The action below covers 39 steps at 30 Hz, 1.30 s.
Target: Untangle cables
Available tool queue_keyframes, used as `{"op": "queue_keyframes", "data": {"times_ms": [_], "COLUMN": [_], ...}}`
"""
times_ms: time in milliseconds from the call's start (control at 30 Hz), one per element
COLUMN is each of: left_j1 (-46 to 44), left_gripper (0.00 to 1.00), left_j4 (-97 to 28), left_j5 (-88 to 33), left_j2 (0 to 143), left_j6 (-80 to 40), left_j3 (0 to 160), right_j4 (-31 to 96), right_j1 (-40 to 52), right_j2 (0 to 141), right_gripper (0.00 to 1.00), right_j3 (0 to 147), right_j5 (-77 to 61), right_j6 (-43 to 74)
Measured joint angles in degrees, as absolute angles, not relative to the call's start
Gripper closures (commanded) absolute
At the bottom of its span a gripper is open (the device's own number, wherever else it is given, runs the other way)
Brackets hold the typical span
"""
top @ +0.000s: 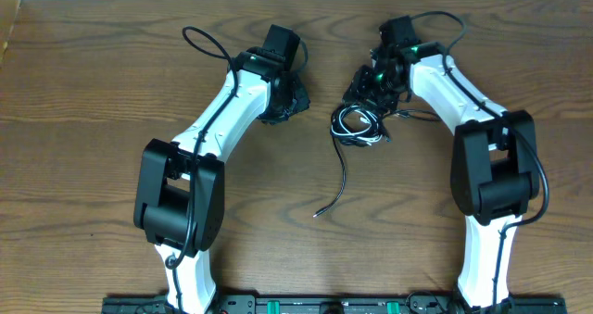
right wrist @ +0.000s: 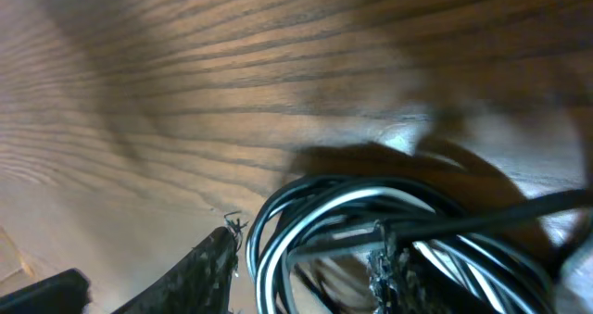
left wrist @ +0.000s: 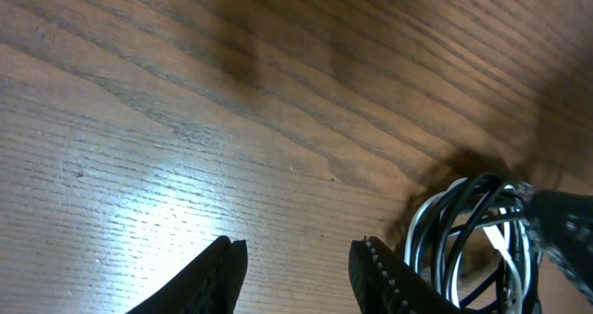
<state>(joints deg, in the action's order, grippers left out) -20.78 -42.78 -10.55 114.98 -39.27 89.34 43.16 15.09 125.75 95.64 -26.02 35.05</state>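
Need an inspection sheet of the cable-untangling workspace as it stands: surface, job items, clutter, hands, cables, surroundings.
Surface: brown wood-grain table, no marks seen.
Job's things: thin black cable and thin white-grey cable coiled together below the right hand; the black tail runs out toward the table's front edge.
Clutter: nothing seen.
Hands: left hand open and empty over bare wood beside the coil; right hand straddles the coil, grip cannot be told.
Cables: thick black robot wires loop off the arms.
Surroundings: black base rail at the front edge.
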Motion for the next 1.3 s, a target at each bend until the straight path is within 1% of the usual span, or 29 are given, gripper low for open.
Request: {"op": "queue_keyframes", "data": {"times_ms": [67, 167, 200, 300, 333, 400, 567, 667, 767, 900, 1067, 1300], "left_j1": [-20.8, -20.8, -20.8, -20.8, -20.8, -20.8, -20.8, -20.8, -20.7, -20.8, -20.8, -20.8], "left_gripper": [0.58, 0.58, 0.58, 0.58, 0.58, 0.58, 0.59, 0.57, 0.53, 0.46, 0.37, 0.37], "left_j4": [-42.9, -42.9, -42.9, -42.9, -42.9, -43.1, -43.0, -41.4, -39.5, -37.9, -37.1, -36.6], "left_j5": [-10.5, -10.6, -10.5, -10.5, -10.5, -10.6, -11.1, -14.4, -21.4, -28.9, -31.9, -33.2], "left_j2": [115.0, 115.0, 115.0, 115.0, 115.0, 115.0, 115.0, 115.0, 115.0, 114.2, 111.4, 109.7], "left_j6": [-39.0, -39.0, -38.9, -38.9, -38.9, -38.7, -36.0, -30.9, -24.1, -18.8, -16.4, -16.0], "left_j3": [89.3, 89.3, 89.3, 89.3, 89.3, 89.3, 89.3, 89.3, 89.3, 89.3, 89.3, 89.3], "right_j4": [42.9, 41.9, 41.4, 39.5, 39.1, 38.9, 38.7, 39.2, 40.9, 43.3, 46.3, 47.2], "right_j1": [15.2, 15.2, 15.2, 15.2, 15.2, 15.2, 15.2, 15.2, 15.2, 15.2, 15.1, 13.1], "right_j2": [126.5, 127.0, 127.1, 127.6, 127.8, 128.1, 128.1, 127.4, 124.4, 116.6, 108.4, 106.4], "right_gripper": [0.62, 0.71, 0.75, 0.91, 0.95, 0.99, 0.99, 0.99, 0.99, 0.99, 0.99, 0.99], "right_j3": [95.6, 95.6, 95.6, 95.6, 95.6, 95.6, 95.6, 95.6, 95.6, 95.6, 95.7, 95.7], "right_j5": [-25.9, -26.0, -25.9, -25.4, -25.3, -25.2, -25.3, -26.0, -27.9, -30.1, -31.9, -38.9], "right_j6": [35.4, 35.7, 35.7, 35.7, 35.5, 35.1, 31.8, 27.8, 23.1, 18.9, 17.3, 16.9]}}
